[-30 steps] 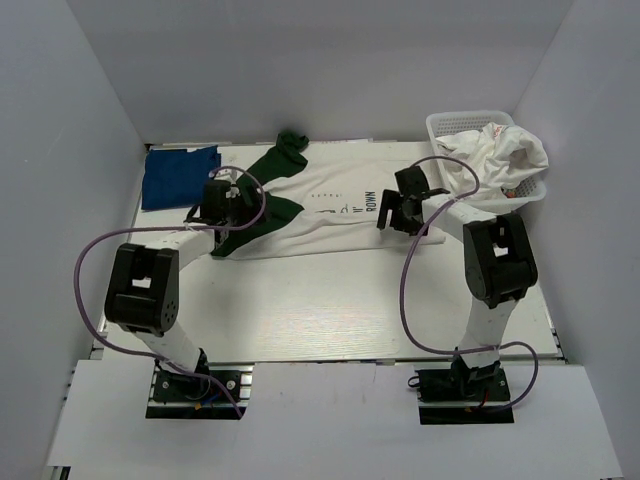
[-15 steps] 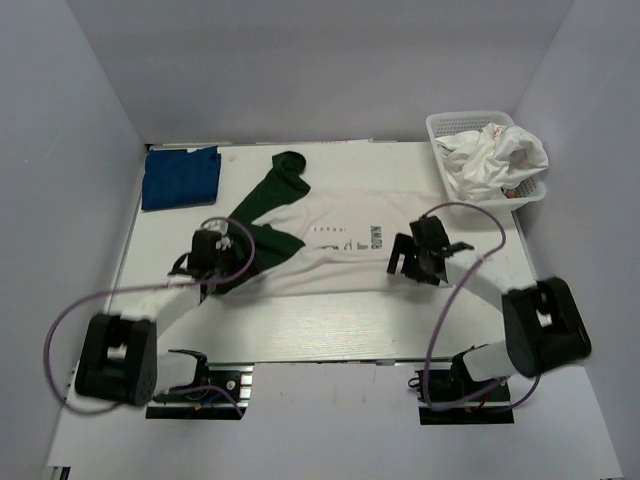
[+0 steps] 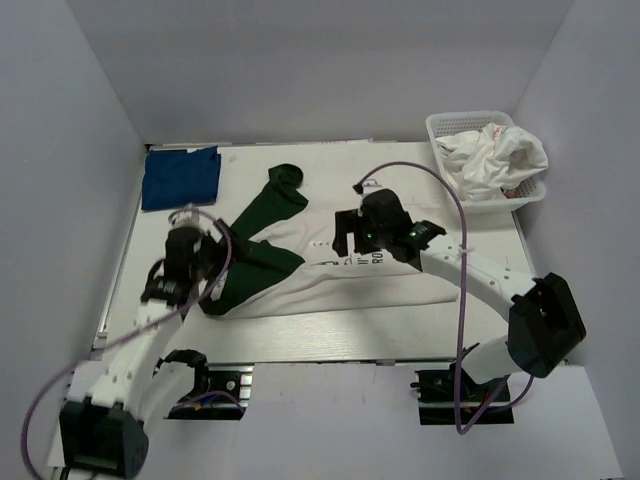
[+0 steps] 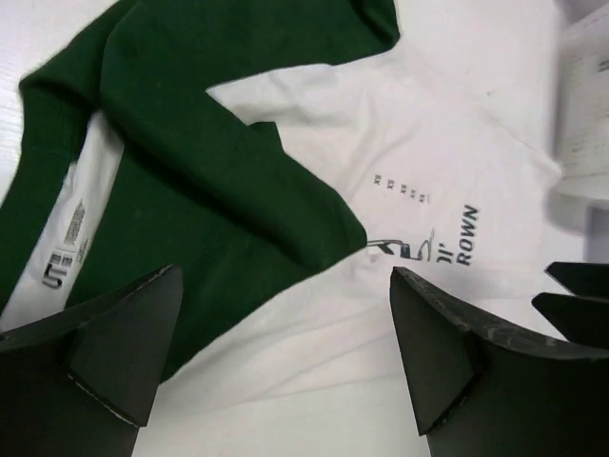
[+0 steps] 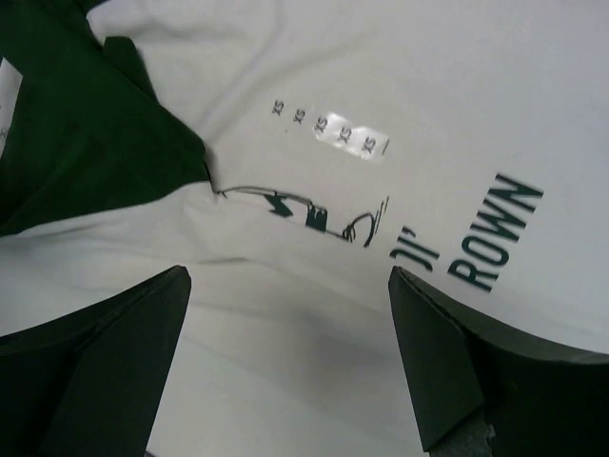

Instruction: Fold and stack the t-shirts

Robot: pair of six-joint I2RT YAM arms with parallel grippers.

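Top external view: the green-sleeved shirt (image 3: 330,285) lies spread mid-worktop (image 3: 330,335). Left jaws gape empty over its green part, right jaws likewise over the print. Blue shirt (image 3: 180,178) lies far left; white shirts (image 3: 495,160) fill the basket (image 3: 450,125).

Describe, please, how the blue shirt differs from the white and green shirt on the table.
The blue shirt is one plain colour; the white and green shirt carries dark lettering. The blue shirt is folded into a block at the far left corner; the white and green shirt lies spread across the middle, a green sleeve folded over it. Both rest flat on the table.
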